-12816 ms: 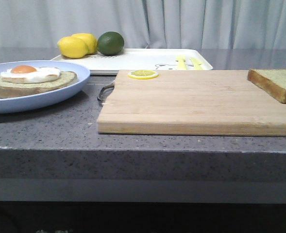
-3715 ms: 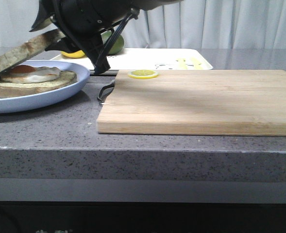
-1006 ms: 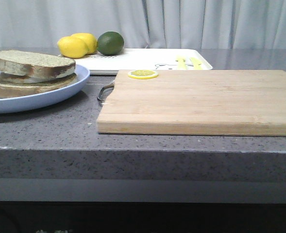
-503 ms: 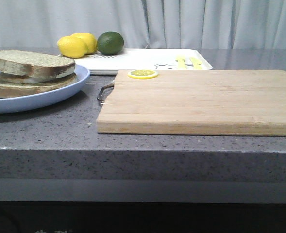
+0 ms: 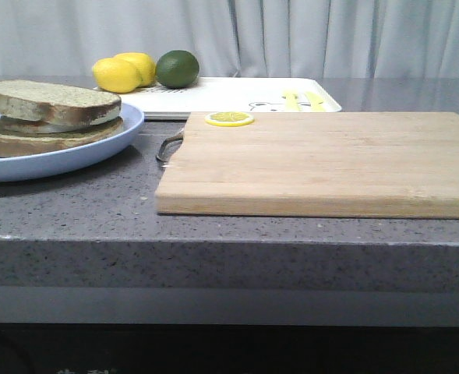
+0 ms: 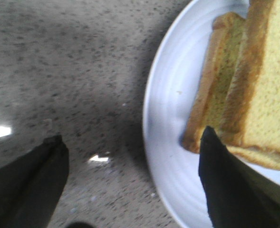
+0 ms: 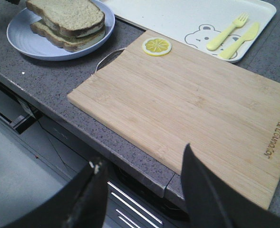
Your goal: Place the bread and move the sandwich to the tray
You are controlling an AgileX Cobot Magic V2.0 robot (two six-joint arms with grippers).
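The left gripper (image 6: 130, 180) is spread wide and empty; the sandwich (image 6: 244, 90) lies just beyond one fingertip. The right gripper (image 7: 142, 190) is spread, empty; the tray (image 7: 178, 19) lies well beyond it.

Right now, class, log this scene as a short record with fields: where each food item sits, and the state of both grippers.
bread: top of sandwich
sandwich: on plate, off tray
lemon slice: on wooden board
lemons, lime: at tray's far left
left gripper: open, beside plate
right gripper: open, empty
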